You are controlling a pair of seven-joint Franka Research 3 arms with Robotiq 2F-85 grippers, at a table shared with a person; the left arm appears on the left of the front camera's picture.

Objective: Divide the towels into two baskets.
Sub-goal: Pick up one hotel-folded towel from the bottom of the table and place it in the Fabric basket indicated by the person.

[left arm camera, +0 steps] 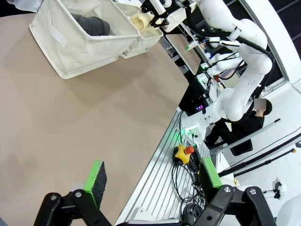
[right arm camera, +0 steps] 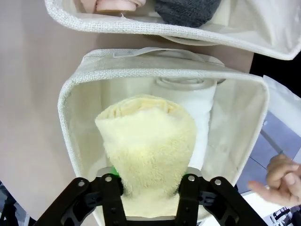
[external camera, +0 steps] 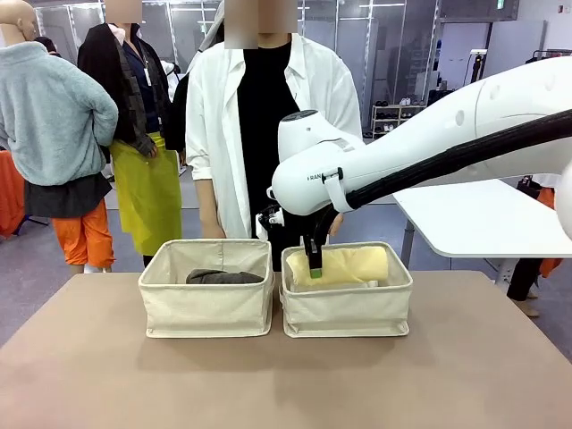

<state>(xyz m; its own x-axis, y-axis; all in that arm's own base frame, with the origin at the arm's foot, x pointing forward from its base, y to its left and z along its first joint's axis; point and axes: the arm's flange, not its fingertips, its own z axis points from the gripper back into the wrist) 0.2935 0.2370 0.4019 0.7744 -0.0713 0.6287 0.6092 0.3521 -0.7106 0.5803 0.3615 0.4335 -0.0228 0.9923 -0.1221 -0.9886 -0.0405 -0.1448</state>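
The right arm's fingers [right arm camera: 114, 181] flank the near end of the pale yellow towel [right arm camera: 148, 155] in the right wrist view, one on each side with the terry bulging between them; whether they pinch it or merely bracket it cannot be told. The left arm's fingers [left arm camera: 97, 175] are spread wide in the left wrist view, holding nothing, poised over the edge of the brown table [left arm camera: 70, 122], with the metal rails and cables beside the table below them.

The pale yellow towel lies inside the right basket [right arm camera: 70, 141], its long side facing the camera. Just beside it, touching along its length, lies the white towel [right arm camera: 197, 101]; the front view barely shows this one, only a pale sliver low beside the yellow roll. Beyond that basket's far wall, the right wrist view also looks into the left basket [right arm camera: 141, 30], where the dark grey towel [right arm camera: 186, 10] and the cream-peach towel [right arm camera: 115, 4] lie side by side. The front view shows just the dark grey roll [external camera: 223, 277] there, the peach one being hidden by the canvas wall.

In the front view the two baskets stand side by side mid-table, nearly touching, with the right arm reaching down into the right one [external camera: 349, 308]. Behind them a person in a white shirt [external camera: 214, 116] stands at the table's far side; one hand [right arm camera: 282, 181] shows at the right wrist view's edge.
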